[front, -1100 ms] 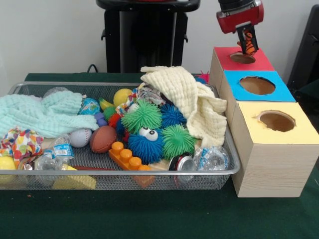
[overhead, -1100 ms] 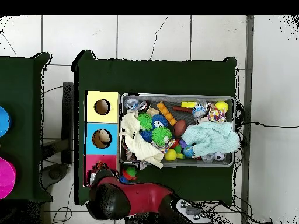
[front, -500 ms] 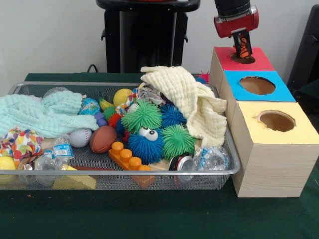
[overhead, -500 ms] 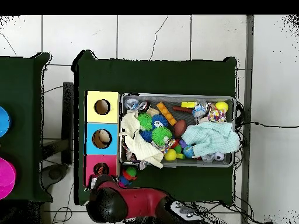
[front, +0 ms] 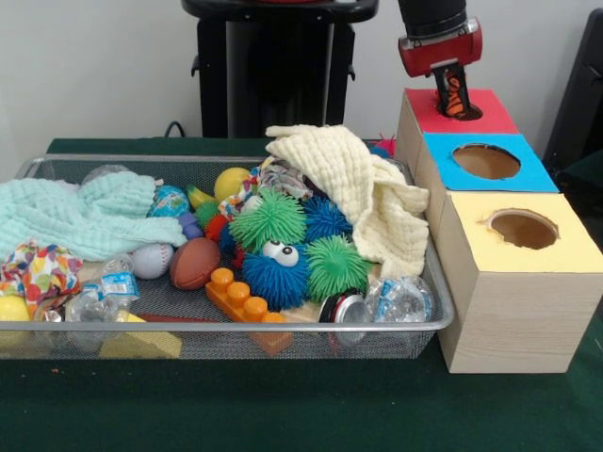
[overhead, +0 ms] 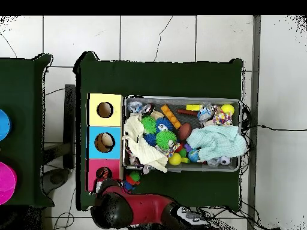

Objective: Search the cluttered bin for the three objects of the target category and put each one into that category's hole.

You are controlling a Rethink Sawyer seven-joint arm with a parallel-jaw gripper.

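My gripper [front: 451,94] hangs over the left part of the red box [front: 495,113], just above its hole, which it mostly hides. It is shut on a small orange and black object [front: 453,92]. In the overhead view the gripper's fingers show over the red box's hole. The wire bin [front: 283,327] holds a cream cloth [front: 349,179], a mint cloth [front: 85,217], two green spiky balls [front: 271,218], a blue spiky ball with eyes [front: 278,273], a brown football [front: 194,263], a baseball [front: 151,260] and an orange brick [front: 240,297].
A blue box [front: 528,174] and a yellow box [front: 565,250], each with a round hole, stand in a row in front of the red one. A can [front: 344,306] and crushed bottles [front: 400,299] lie at the bin's front. A small green and red toy [overhead: 133,178] sits outside the bin.
The gripper dipped toward the red box's hole, then shifted a little left, the orange and black object still between its fingers. The bin's contents have not moved.
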